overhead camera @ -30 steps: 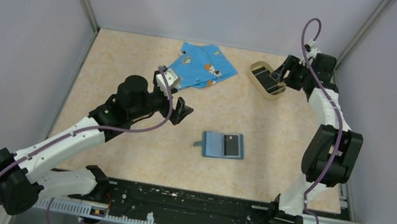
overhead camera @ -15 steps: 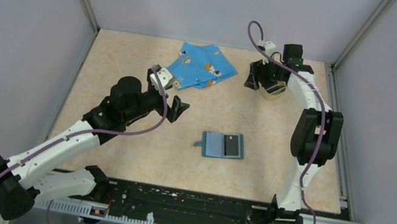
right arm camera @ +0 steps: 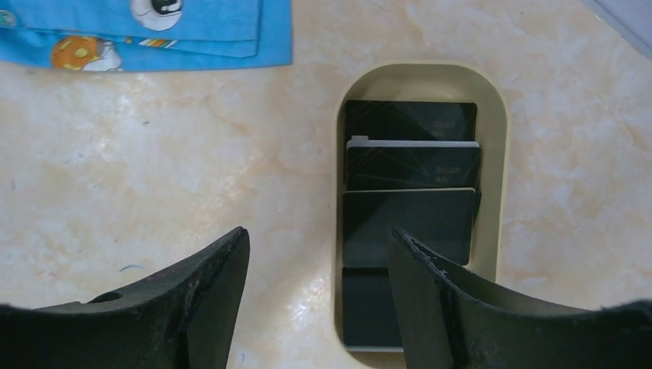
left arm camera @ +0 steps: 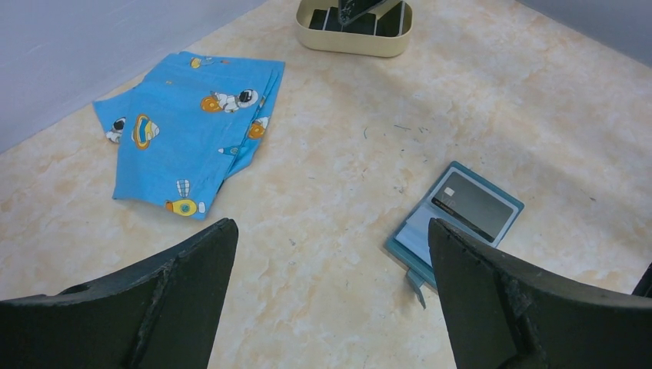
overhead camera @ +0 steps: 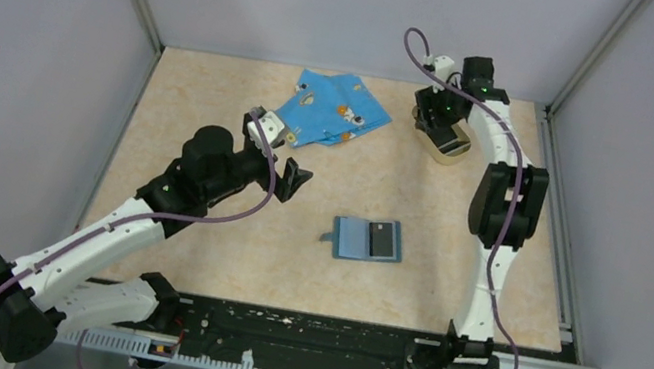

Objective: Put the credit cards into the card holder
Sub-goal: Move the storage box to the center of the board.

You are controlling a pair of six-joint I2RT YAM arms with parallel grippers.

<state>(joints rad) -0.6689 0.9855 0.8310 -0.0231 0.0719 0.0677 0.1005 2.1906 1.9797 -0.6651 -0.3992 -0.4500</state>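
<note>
Right gripper (right arm camera: pixel 317 257) spread, swung in over tray (right arm camera: pixel 419 71) near far right corner — cards (right arm camera: pixel 409 175) stacked directly below, next pick looks ready. Holder (overhead camera: pixel 370 241) open mid-desk, one already inside. Left gripper (left arm camera: pixel 330 261) spread, held out near the cloth — idle.

Black credit cards (right arm camera: pixel 411 165) overlap in the tan oval tray (right arm camera: pixel 420 71), far right; the blue cartoon-print cloth (overhead camera: pixel 334 110) lies to its left. Nearer on the counter (overhead camera: pixel 450 267), the teal folding card holder (overhead camera: pixel 354 240) bears one card (overhead camera: pixel 383 239) on its right half.
</note>
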